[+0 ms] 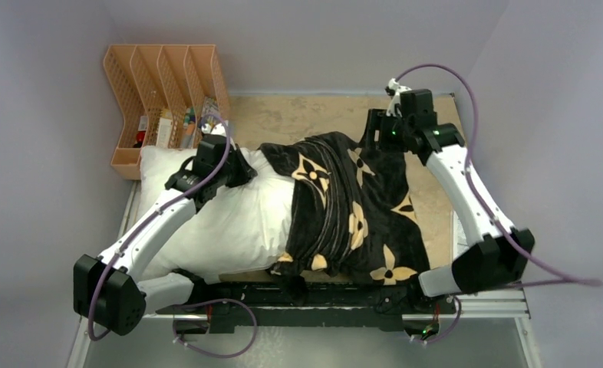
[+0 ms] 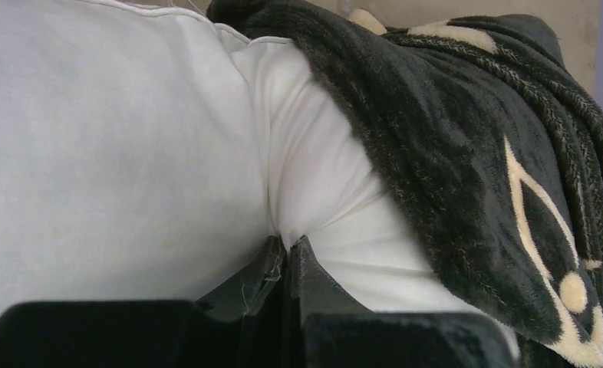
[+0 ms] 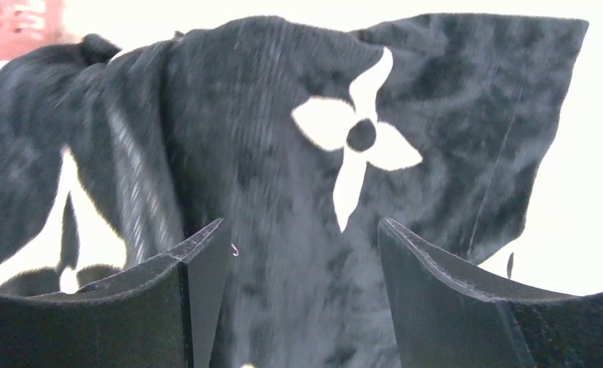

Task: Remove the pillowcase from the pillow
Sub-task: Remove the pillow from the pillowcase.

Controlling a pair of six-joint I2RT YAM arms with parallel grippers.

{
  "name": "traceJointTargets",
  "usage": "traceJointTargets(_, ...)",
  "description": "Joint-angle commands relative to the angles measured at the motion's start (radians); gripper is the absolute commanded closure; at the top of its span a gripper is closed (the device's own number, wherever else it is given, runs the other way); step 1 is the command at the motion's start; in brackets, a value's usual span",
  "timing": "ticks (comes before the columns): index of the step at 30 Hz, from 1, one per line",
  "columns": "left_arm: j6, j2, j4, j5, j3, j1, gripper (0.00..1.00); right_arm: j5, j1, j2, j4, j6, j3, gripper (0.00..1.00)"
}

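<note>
**Tan tabletop, pillow half out of its pillowcase**

Grey walls [image 1: 53, 46] all round, tan tabletop [image 1: 298, 119] underneath. Looking at a black plush pillowcase [image 1: 360, 207], printed with tan flowers and four-point stars, rucked into long folds. Sits over the right half of a puffy white pillow [image 1: 229, 218], leaving the left half bare and wrinkled. Lies left to right across the table, long side along the near edge, with the pillowcase edge crossing about midway. Got the left gripper [image 2: 287, 251] pinched tight on a fold of white pillow fabric, just beside that plush edge. Got the right gripper [image 3: 301, 230] up at the far right corner of the pillowcase, jaws standing well apart, plush fabric just ahead of them; can't tell if touching. Also spotted an orange plastic rack [image 1: 160, 84] in the far left corner, right up against the pillow's far end. Both arms reaching in over the bedding from the near edge.
</note>
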Motion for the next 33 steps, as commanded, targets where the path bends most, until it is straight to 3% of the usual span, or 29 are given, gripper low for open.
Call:
traceJointTargets(1,0.038,0.014,-0.162,-0.161,0.008,0.036,1.0,-0.163,0.003,-0.156,-0.021,0.054,-0.099,0.27)
traceJointTargets(6,0.017,0.033,-0.129,-0.152,0.022,0.036,1.0,-0.287,0.154,-0.246,0.091,0.165,-0.373,0.22)
traceJointTargets(8,0.019,0.04,-0.122,-0.144,0.028,0.036,1.0,-0.322,0.194,-0.227,0.147,0.2,-0.44,0.24)
traceJointTargets(10,0.018,0.039,-0.127,-0.143,0.027,0.036,1.0,-0.263,0.2,-0.211,0.163,0.217,-0.462,0.52)
traceJointTargets(13,0.015,0.015,-0.153,-0.17,0.013,0.036,1.0,0.056,0.187,-0.242,0.105,0.244,-0.443,0.94)
traceJointTargets(14,0.011,0.004,-0.167,-0.191,0.005,0.036,1.0,0.207,0.17,-0.255,0.057,0.237,-0.418,1.0)
traceJointTargets(16,0.013,-0.008,-0.196,-0.231,-0.017,0.052,1.0,0.39,0.067,-0.278,0.023,0.178,-0.362,1.0)
traceJointTargets(18,0.035,-0.017,-0.201,-0.211,-0.062,0.135,1.0,0.416,-0.107,-0.293,0.048,0.103,-0.311,1.0)
traceJointTargets(20,0.048,-0.028,-0.173,-0.108,-0.111,0.242,1.0,0.354,-0.248,-0.29,0.077,0.049,-0.257,1.0)
traceJointTargets(22,0.055,-0.038,-0.153,-0.058,-0.132,0.291,1.0,0.171,-0.323,-0.248,0.103,0.019,-0.191,1.0)
traceJointTargets(26,0.072,-0.026,-0.146,-0.016,-0.111,0.293,1.0,-0.19,-0.317,-0.16,0.141,0.001,-0.17,1.0)
traceJointTargets(29,0.096,-0.026,-0.134,0.066,-0.105,0.293,1.0,-0.325,-0.297,-0.141,0.147,-0.008,-0.205,1.0)
traceJointTargets(31,0.124,-0.028,-0.124,0.142,-0.099,0.293,1.0,-0.327,-0.248,-0.13,0.088,-0.033,-0.195,0.87)
traceJointTargets(33,0.15,-0.032,-0.127,0.215,-0.075,0.291,1.0,-0.25,-0.151,-0.129,0.034,-0.06,-0.181,0.64)
